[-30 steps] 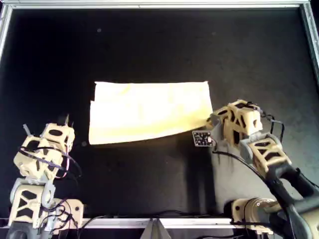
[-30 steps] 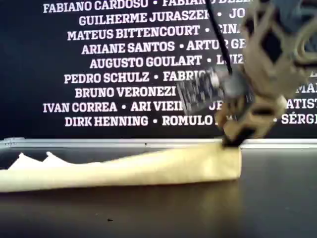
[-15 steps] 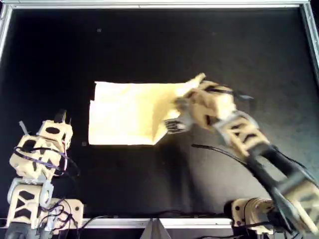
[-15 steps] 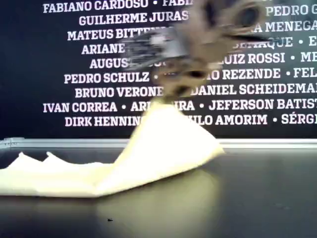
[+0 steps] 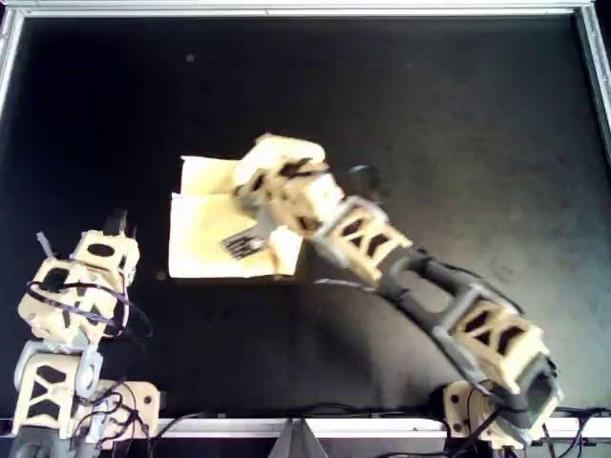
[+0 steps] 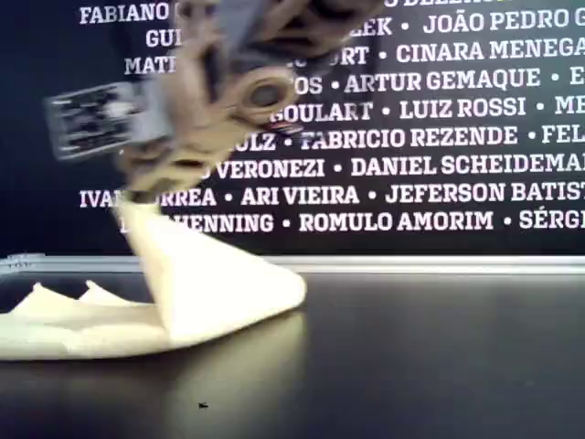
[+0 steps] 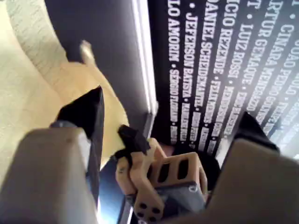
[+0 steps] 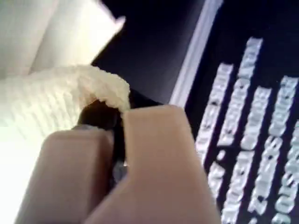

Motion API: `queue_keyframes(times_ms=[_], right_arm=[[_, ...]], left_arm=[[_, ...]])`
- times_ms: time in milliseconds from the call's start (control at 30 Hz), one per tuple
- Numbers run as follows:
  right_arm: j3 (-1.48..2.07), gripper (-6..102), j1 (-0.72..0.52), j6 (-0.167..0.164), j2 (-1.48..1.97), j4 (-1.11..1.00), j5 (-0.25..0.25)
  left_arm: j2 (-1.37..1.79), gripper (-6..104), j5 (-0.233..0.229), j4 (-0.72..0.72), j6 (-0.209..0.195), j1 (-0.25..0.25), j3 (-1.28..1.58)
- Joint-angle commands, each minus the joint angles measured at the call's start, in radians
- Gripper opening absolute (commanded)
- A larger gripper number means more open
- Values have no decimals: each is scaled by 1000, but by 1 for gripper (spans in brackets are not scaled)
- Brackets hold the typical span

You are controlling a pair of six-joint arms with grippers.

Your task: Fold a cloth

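The pale yellow cloth (image 5: 203, 229) lies on the black table, left of centre in the overhead view. My second gripper (image 5: 279, 153) is shut on one edge of it (image 8: 51, 98) and holds that edge up above the rest, so the cloth curves up in a loop in the exterior view (image 6: 215, 288). The gripper (image 6: 137, 194) is blurred there. My first gripper (image 5: 116, 225) stands apart from the cloth at the overhead view's lower left. Its jaws are open and empty (image 7: 163, 135), with the cloth (image 7: 23, 98) off to one side.
A metal rail (image 5: 305, 10) frames the black table (image 5: 458, 124). A dark banner with white names (image 6: 439, 137) stands behind the table. The second arm's base (image 5: 487, 405) is at the overhead view's lower right.
My second gripper has lifted the cloth's right edge and carried it leftward in the overhead view, over the rest of the cloth. The first arm has barely moved.
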Motion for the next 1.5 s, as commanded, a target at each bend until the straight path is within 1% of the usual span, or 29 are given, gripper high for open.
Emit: queue_keyframes(times_ms=[0,100,200,300,400,467,533,600,633,733,800,833,867,967,1067,1167,1267,1300,1333,1367,1467], right_arm=[[-201,-2,54,-5,-37,-40,2],[-287,-2,92,-5,-135,-40,2],[-354,-2,120,9,-218,-40,-9],[-407,-2,144,9,-288,-40,-3],[-437,-2,158,11,-364,-40,-11],[-462,1,169,11,-402,-40,2],[-482,9,170,11,-436,-40,3],[-497,21,170,11,-449,-40,2],[-506,29,172,11,-453,-40,-11],[-529,48,184,-3,-460,-40,-11],[-537,60,187,0,-453,-40,-11],[-537,65,187,9,-443,-40,-11],[-537,68,187,-2,-437,-40,-11],[-529,76,187,-8,-399,-21,-11],[-500,77,186,-8,-345,21,3],[-477,78,172,-9,-298,173,5],[-474,77,164,-9,-196,385,6],[-474,77,158,-15,-158,466,6],[-476,77,152,-29,-115,546,6],[-476,77,146,-49,-77,618,6],[-476,77,97,-126,26,828,6]], left_arm=[[14,98,-5,-9,5,29,-78],[14,98,-5,-9,5,29,-78],[14,98,-5,-9,5,29,-78],[14,98,-5,-9,5,29,-75],[14,98,-5,-9,5,29,-67],[14,98,-5,-9,5,29,-60],[14,98,-5,-8,5,29,-58],[14,98,-5,-8,5,29,-58],[14,98,-5,-8,5,29,-58],[14,98,-5,-8,5,29,-58],[14,98,-5,-8,5,29,-58],[14,98,-5,-8,5,29,-58],[14,98,-5,-8,5,29,-58],[14,98,-5,-8,5,29,-58],[14,98,-5,-8,5,29,-58],[14,98,-5,-8,5,29,-60],[14,98,-5,-8,5,29,-63],[14,98,-5,-6,5,29,-63],[14,98,-5,-6,5,29,-64],[14,98,-5,-6,5,26,-64],[14,98,2,-6,5,18,-75]])
